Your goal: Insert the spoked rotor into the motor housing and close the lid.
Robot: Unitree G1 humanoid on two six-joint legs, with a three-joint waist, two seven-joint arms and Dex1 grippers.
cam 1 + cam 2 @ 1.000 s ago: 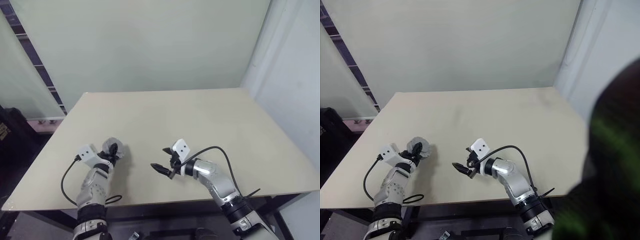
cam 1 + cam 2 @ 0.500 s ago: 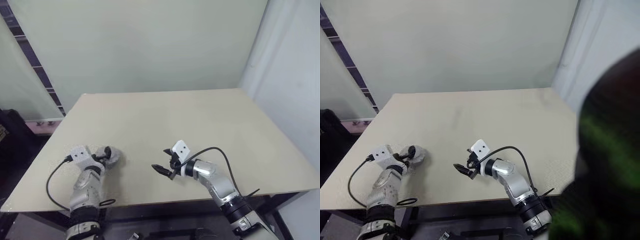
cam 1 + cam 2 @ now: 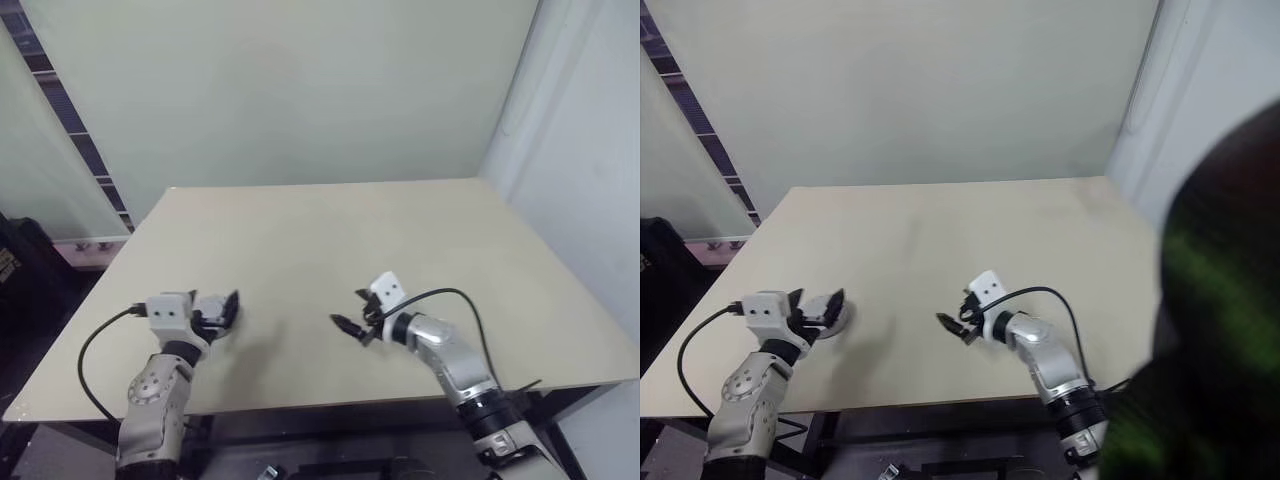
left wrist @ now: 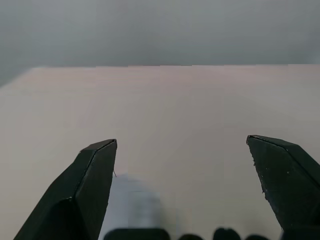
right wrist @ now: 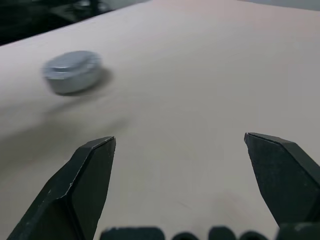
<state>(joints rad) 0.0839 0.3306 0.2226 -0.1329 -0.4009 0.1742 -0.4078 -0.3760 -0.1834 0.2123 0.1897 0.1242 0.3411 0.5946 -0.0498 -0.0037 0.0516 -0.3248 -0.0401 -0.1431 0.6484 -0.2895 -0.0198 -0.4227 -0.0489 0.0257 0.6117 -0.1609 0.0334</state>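
Two grippers, left (image 3: 222, 312) and right (image 3: 350, 325), hover with fingers spread near the front edge of a smooth beige table (image 3: 330, 225), the round grey motor housing (image 5: 71, 72) resting closed beside the left gripper.

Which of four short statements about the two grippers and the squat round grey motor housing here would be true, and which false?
1. The left gripper is open. True.
2. The right gripper grips the squat round grey motor housing. False: it is open, empty and apart from the housing.
3. The housing rests on the beige table. True.
4. The housing lies beside the right gripper. False: it lies by the left gripper.
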